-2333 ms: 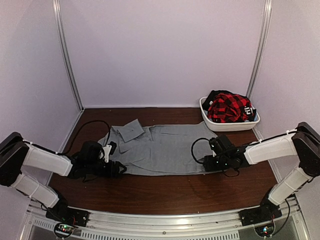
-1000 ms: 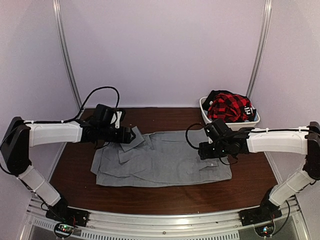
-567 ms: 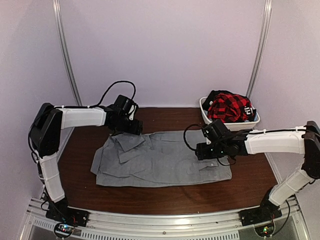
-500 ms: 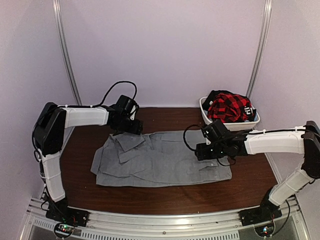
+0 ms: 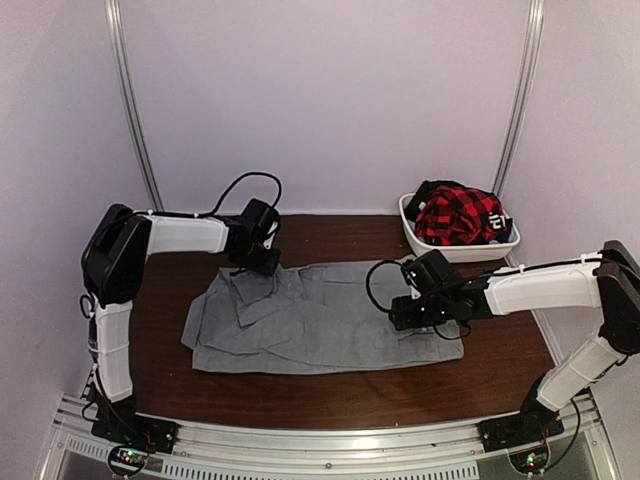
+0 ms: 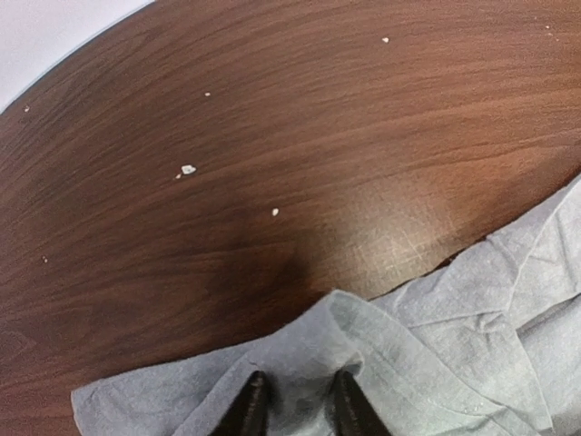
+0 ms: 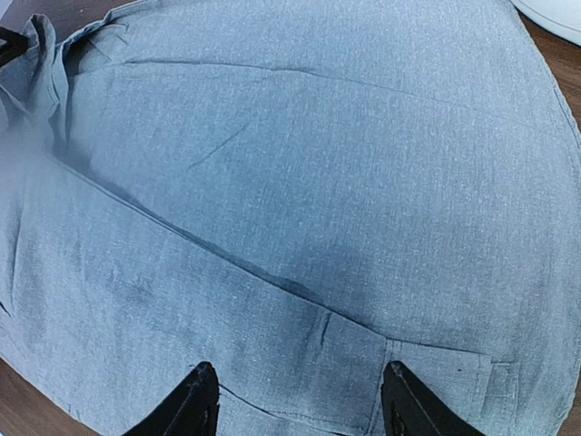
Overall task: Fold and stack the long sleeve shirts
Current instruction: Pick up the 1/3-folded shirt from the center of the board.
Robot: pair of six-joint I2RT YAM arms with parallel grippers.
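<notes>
Left tool point(image 6: 298, 409): jaws narrowed, tips down on the far-left edge of the grey shirt point(image 5: 320, 320), with a rumpled fold of cloth between them. Cannot tell whether the fold is actually pinched.

Right tool point(image 7: 298, 404): released, jaws wide apart, nothing between them. It hangs low over the shirt's right half, close to the near-right hem. Contact with the cloth can't be judged.

The shirt lies mostly flat on the desk point(image 5: 330, 390), long axis left to right, bunched at its far-left end. A white basket point(image 5: 460, 252) with a red plaid garment point(image 5: 455, 215) sits just off the shirt's far-right corner.

Key relation: each tool is at one end of the long axis, the left at the far-left corner and the right toward the right end. The crumpled far-left part is nearest the left arm. A fold would likely go along that axis, or carry the far edge toward the near edge.
</notes>
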